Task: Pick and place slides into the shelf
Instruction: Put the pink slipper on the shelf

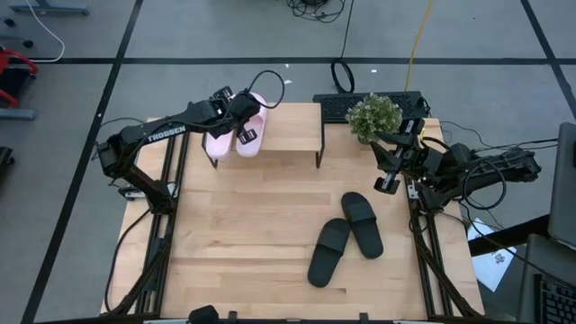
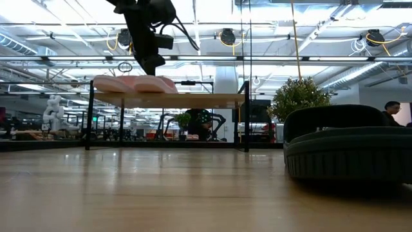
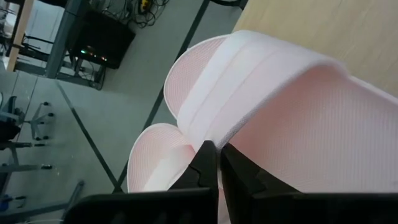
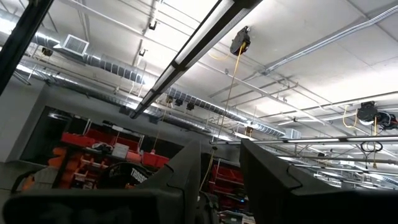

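Left pincer [image 1: 243, 115] closed narrow above two pale pink wide-strap slides [image 1: 236, 131] lying on low light-wood shelf's [image 1: 288, 129] left end. Black slide pair [image 1: 346, 236] on wooden bench [image 1: 243, 234], right-centre. Right pincer [image 1: 385, 155] parted, empty, far right.

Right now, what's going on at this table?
The left claw is over the left end of the shelf, at the pink slides, which both lie on the shelf side by side. In its wrist view the fingers are nearly together at one slide's strap. The two black slides lie on the table, not yet shelved. The right claw waits raised at the right edge, beside a small potted plant.
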